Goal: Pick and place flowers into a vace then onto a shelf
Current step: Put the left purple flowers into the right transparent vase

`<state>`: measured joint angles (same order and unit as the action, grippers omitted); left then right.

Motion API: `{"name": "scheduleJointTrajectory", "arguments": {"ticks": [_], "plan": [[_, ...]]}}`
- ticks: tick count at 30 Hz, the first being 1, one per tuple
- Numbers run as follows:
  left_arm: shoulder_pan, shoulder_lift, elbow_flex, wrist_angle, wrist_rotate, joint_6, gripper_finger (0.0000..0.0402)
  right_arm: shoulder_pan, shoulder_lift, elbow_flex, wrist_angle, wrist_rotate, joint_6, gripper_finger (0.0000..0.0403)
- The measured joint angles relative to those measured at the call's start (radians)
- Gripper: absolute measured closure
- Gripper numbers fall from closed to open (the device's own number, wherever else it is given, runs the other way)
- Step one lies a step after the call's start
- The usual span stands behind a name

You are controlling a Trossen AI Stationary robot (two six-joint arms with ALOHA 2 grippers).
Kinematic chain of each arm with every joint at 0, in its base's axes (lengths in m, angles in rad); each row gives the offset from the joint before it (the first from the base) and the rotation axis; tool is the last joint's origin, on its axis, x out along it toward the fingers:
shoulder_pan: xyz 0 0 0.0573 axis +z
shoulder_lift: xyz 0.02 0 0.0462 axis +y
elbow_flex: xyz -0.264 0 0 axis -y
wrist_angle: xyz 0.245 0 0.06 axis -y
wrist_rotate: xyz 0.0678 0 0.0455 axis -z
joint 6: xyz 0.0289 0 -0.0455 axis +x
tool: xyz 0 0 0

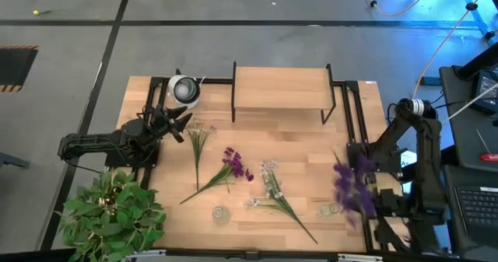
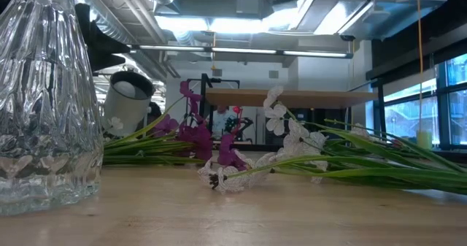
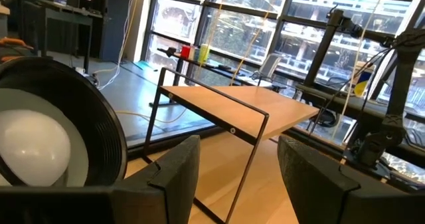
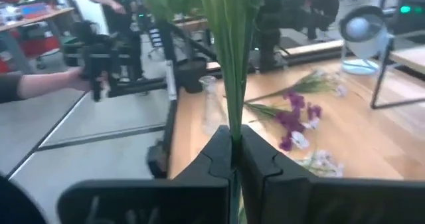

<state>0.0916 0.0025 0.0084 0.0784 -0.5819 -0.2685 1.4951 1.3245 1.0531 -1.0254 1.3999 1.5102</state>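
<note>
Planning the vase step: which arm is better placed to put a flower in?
Right. Its pincer is shut on a green stem, near a vase. The left pincer is open, empty, beside the lamp.

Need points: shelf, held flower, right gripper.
shelf (image 1: 280,87), high view, middle of the wood top.
held flower (image 1: 345,183), high view, purple blossoms.
right gripper (image 4: 236,151), right wrist view, between the fingers shut on the green stems.

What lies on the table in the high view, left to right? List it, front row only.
Potted plant → small glass vase → white flower stem → second glass vase → purple flowers held by the right gripper.
</note>
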Motion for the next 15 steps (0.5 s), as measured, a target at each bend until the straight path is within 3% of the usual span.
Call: {"name": "scheduleJointTrajectory", "arguments": {"ticks": [3,15], "plan": [[0.000,0.000,0.000,0.000,0.000,-0.006,0.0206,0.010,-0.004,-0.066,0.056,0.061,0.030,0.0394],[0.000,0.000,0.000,0.000,-0.002,-0.006,0.0206,0.008,-0.002,-0.210,0.194,0.098,0.027,0.0394]]}}
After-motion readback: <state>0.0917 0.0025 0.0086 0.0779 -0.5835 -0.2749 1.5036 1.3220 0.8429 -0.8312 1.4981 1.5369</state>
